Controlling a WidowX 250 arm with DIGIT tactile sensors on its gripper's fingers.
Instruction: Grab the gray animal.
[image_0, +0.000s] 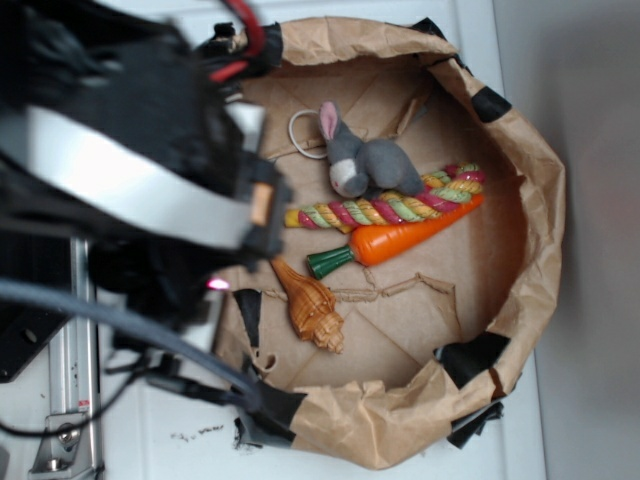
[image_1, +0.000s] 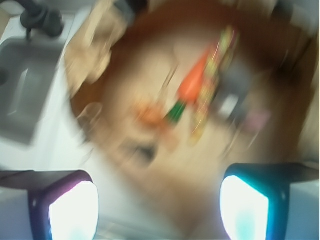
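Paper nest (image_0: 520, 180): gray animal (image_0: 365, 162) beside rope (image_0: 390, 207).

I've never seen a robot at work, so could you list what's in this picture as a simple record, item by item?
container: brown crumpled paper bag with rolled-down rim
target: small gray plush rabbit with pink-lined ears, lying against the rope
rope: braided multicolored rope toy, between rabbit and carrot
carrot: orange plastic carrot with green top
shell: brown ridged seashell, apart from the others
hand: robot's hand, open, holding nothing, above the bag; wrist view blurred
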